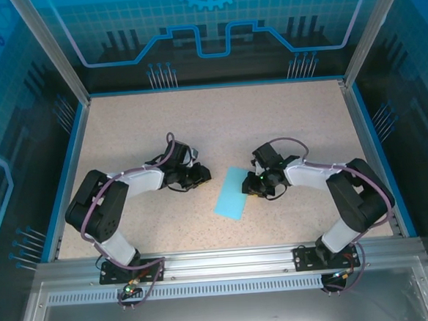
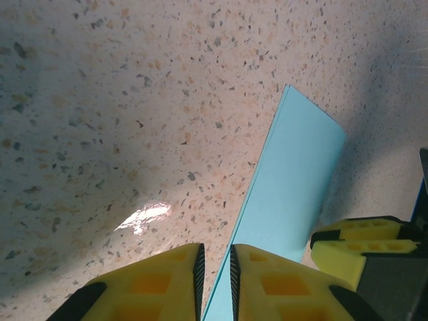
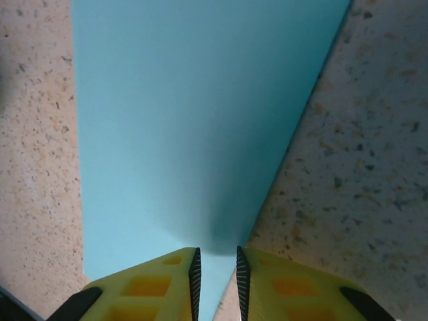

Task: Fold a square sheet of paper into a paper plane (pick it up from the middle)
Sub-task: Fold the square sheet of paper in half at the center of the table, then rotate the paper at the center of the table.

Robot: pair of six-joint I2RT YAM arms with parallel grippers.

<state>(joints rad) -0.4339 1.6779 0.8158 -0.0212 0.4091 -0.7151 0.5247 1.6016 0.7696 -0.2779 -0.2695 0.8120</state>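
The sheet of paper (image 1: 229, 194) lies flat on the speckled table as a narrow light-blue rectangle, apparently folded in half. My left gripper (image 1: 200, 177) sits low at its upper left. In the left wrist view the paper (image 2: 294, 180) runs its long edge down into the narrow gap of that gripper (image 2: 215, 281), whose jaws stand slightly apart and hold nothing. My right gripper (image 1: 249, 186) hovers over the paper's right edge. Its jaws (image 3: 216, 284) also stand slightly apart, with the paper (image 3: 187, 120) and bare table showing between them. The right gripper's yellow fingers (image 2: 348, 244) appear beside the paper.
The table (image 1: 219, 123) is a beige speckled surface with a blue raised rim (image 1: 68, 171) and enclosure posts at the back corners. Both arms bend inward from their bases at the near edge.
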